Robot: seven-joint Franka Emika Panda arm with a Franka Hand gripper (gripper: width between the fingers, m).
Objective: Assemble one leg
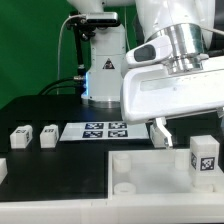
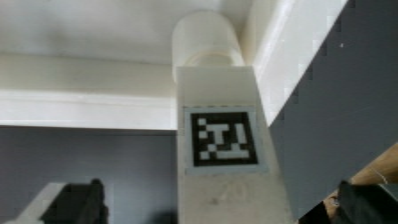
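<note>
The pincer gapes wide either side of the upright leg, seemingly socketed in the tray. Closing off-centre could tilt it and jam it.

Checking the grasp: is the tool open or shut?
Open. In the wrist view the tool has its dark fingers apart, with gaps either side of the small white tagged plastic leg between them.

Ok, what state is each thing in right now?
tray: flat on the table.
leg: upright at the tray's corner, ungripped.
gripper: open, fingers either side of the leg, not touching.
outer loose leg: on the table, free.
inner loose leg: on the table, free.
</note>
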